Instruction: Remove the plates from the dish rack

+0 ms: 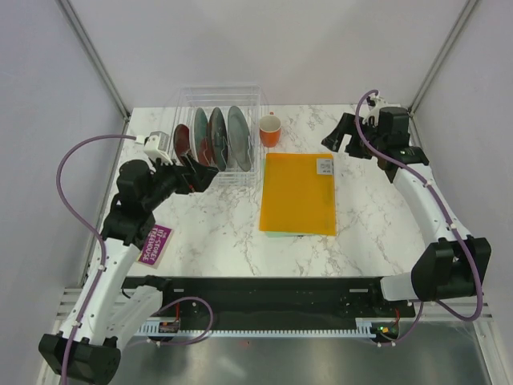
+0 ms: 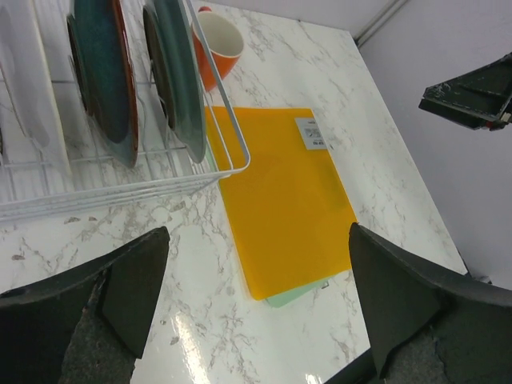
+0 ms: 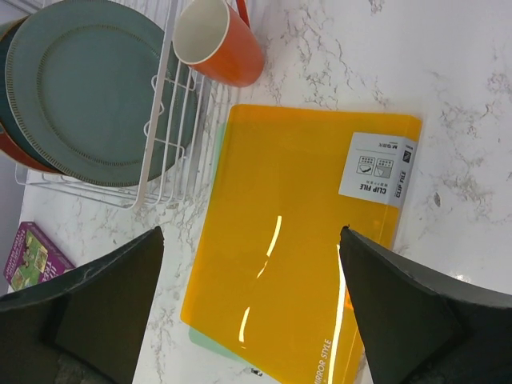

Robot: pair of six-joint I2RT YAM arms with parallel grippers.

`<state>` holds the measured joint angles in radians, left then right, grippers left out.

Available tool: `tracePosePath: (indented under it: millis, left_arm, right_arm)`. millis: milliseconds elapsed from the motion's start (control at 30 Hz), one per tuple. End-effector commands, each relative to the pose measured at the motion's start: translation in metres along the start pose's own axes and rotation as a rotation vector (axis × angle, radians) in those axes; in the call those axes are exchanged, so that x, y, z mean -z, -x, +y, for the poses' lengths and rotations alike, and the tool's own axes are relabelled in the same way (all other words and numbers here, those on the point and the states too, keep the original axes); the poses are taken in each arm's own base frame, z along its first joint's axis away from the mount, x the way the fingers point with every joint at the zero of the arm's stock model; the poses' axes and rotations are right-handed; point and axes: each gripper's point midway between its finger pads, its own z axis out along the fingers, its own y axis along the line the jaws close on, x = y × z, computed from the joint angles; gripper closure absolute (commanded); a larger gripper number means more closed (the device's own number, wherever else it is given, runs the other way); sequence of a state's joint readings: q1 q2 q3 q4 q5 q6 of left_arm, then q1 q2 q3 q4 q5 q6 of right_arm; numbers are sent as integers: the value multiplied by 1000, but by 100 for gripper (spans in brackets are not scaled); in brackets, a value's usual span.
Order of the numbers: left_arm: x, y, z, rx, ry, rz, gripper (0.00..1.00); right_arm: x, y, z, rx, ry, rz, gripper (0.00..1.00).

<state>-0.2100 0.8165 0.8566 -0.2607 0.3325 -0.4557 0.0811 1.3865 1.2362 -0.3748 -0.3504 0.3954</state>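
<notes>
Top view: left gripper spread wide, empty, just short of the dish rack; plates upright ahead.
Left wrist: plates ahead-left, beyond the fingertips.
Right wrist: right gripper wide, above the folder.
Best approach, I judge: straddle one rim edge-on, lift straight up.

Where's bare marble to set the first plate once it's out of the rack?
Widest bare patch: marble table in front of the clear box-shaped dish rack, between the purple card and the flat orange-yellow folder. A second strip lies between that folder and the right arm. Crowded: the far-left corner, with rack, orange cup and open left claw.
</notes>
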Motion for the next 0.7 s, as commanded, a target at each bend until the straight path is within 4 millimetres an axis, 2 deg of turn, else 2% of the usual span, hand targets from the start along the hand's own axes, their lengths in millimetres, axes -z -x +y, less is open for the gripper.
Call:
tracePosePath:
  millis: [0,33,67,100,133,167,200,233,267,333,367,400,433,467,500,533,667]
  left_arm:
    - [-5,34,-6,-118,-4,-71,0]
    - [-10,31,-14,-136,-63,-43,0]
    - [-24,30,-11,-127,-66,-21,0]
    - [-31,37,-14,-123,-76,-17,0]
    - [-39,39,-11,-115,-68,-5,0]
    - [-59,30,-1,-94,-58,54,0]
    - [-66,40,-7,-108,-77,48,0]
    - [-75,41,-5,-104,-78,61,0]
    - [-92,39,1,-100,-72,88,0]
    - [-109,41,13,-103,-17,84,0]
    - [-116,47,12,-111,-7,71,0]
    - [-130,39,23,-110,25,95,2]
    - [-136,40,30,-117,70,85,2]
    - [-143,42,29,-124,79,77,2]
    - [-154,34,37,-122,101,96,3]
    - [-160,37,43,-128,129,78,3]
    - [-181,38,42,-161,166,69,7]
  right_arm:
    - [-2,24,-1,38,-30,-53,2]
    - [-4,26,-6,37,-54,-60,2]
    - [-5,26,-11,31,-81,-61,2]
    - [-10,26,-19,27,-115,-58,2]
    - [-11,26,-21,24,-126,-53,2]
    - [-13,24,-23,24,-130,-42,2]
    - [-16,22,-25,28,-133,-31,2]
    - [-16,21,-24,33,-127,-22,2]
    - [-17,20,-25,37,-127,-16,2]
    - [-18,17,-31,51,-150,-6,2]
    - [-18,15,-33,53,-161,-3,2]
    - [-17,15,-34,56,-168,-2,2]
    - [-18,12,-37,55,-175,3,2]
    - [-18,11,-38,55,-179,5,2]
    - [-19,10,-38,53,-179,8,2]
    - [-19,7,-39,51,-181,14,2]
    - [-25,-1,-47,48,-200,40,2]
